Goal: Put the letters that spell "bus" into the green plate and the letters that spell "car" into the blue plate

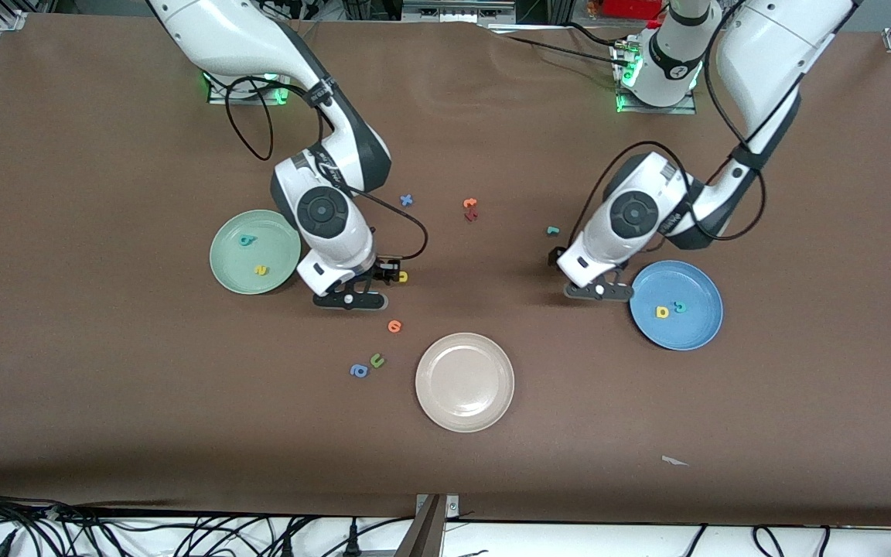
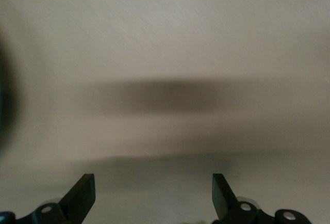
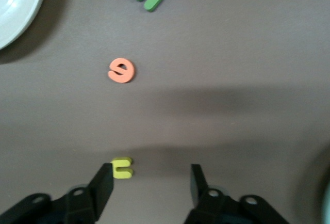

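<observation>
Bare brown table cloth (image 1: 105, 402) along the table's edge nearest the front camera. Mid-table cluttered: round cream-white plate (image 1: 465, 381), small orange foam letter (image 1: 394, 326), green foam "u" (image 1: 377, 360) and blue foam "a" (image 1: 358, 370) lying near together.

Right gripper (image 3: 152, 178), fingers parted, low over the cloth beside the small yellow foam "u" (image 3: 122, 168).

Even overhead light, soft shadows under both arms on the brown table (image 1: 105, 433); front view sharp, left wrist view washed pale and motion-blurred, right wrist view mildly soft.
</observation>
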`<action>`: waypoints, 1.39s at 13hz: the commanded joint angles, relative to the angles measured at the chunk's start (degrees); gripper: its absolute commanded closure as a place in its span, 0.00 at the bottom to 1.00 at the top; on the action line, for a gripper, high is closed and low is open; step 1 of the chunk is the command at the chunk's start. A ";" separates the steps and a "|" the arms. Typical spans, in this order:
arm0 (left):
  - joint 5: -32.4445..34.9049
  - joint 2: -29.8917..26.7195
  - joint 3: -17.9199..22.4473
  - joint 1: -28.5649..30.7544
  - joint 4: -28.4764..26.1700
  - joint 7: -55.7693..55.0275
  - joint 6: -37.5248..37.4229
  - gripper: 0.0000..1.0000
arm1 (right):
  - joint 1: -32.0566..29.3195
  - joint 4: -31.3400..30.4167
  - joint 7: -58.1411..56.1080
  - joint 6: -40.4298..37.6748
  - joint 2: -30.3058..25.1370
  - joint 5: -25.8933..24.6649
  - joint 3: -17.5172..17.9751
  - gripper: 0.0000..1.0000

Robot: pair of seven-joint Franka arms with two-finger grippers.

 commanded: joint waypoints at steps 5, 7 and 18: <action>12.18 -3.33 -6.21 0.88 -11.37 -15.38 6.37 0.02 | 3.54 1.15 3.21 5.58 5.65 1.11 -0.14 0.38; 12.27 -3.69 -6.57 0.88 -12.60 -15.47 6.45 0.09 | 4.42 0.98 3.30 6.47 6.44 1.11 -0.23 0.38; 12.27 -2.90 -6.39 1.50 -12.43 -14.86 7.68 0.54 | 4.25 0.19 0.15 -0.09 1.37 0.41 -2.68 0.85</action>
